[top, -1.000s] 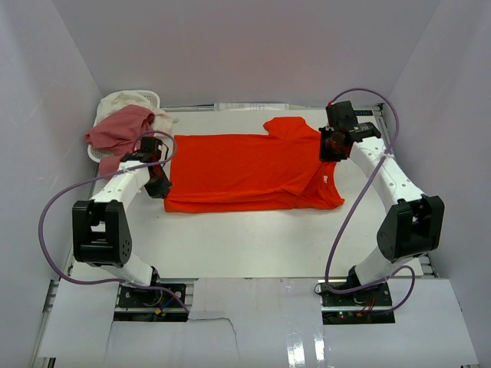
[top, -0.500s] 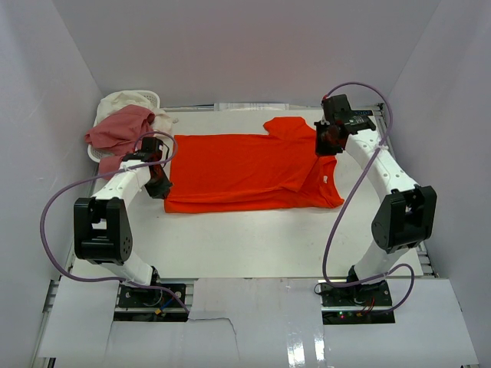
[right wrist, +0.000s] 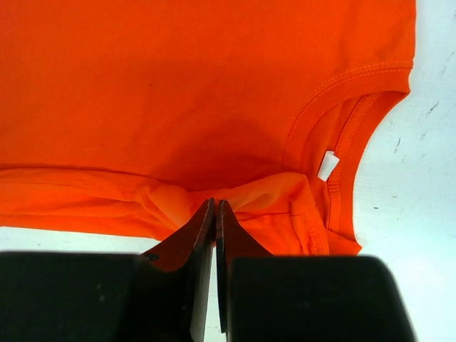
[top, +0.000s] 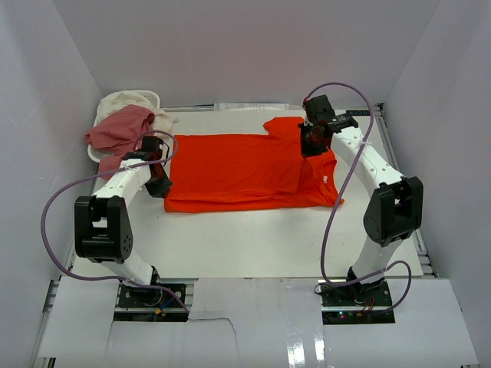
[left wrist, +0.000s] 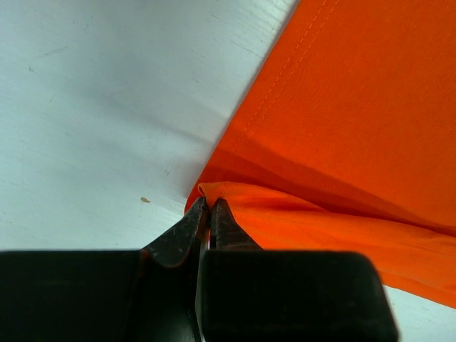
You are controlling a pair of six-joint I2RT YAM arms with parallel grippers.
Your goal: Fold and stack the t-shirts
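The orange-red t-shirt [top: 238, 172] is lying spread across the middle of the table [top: 253, 245], hem end towards the left arm and neck end towards the right. The left gripper [left wrist: 209, 206] is pinching the hem corner, its jaws pressed almost together with a ridge of orange cloth caught between them. The right gripper [right wrist: 215, 206] is doing the same at the other end, its jaws squeezed tight on a bunched fold just beside the neckline [right wrist: 342, 100], with the little white label [right wrist: 328, 165] close by.

So both arms are gripping one long edge, and this reads as a lengthwise fold in the making. Only the far sleeve is showing from above, so the near side may already be tucked in, though that is hard to confirm.

Plenty is left. This shirt is nowhere near a compact fold. The dusty pink t-shirt [top: 119, 129] and the cream-white t-shirt [top: 126, 101] are sitting crumpled together at the white basket [top: 156, 97] in the far left corner, both unfolded, and no stack is showing anywhere. The job looks to be at an early stage, with the first shirt of three in hand.
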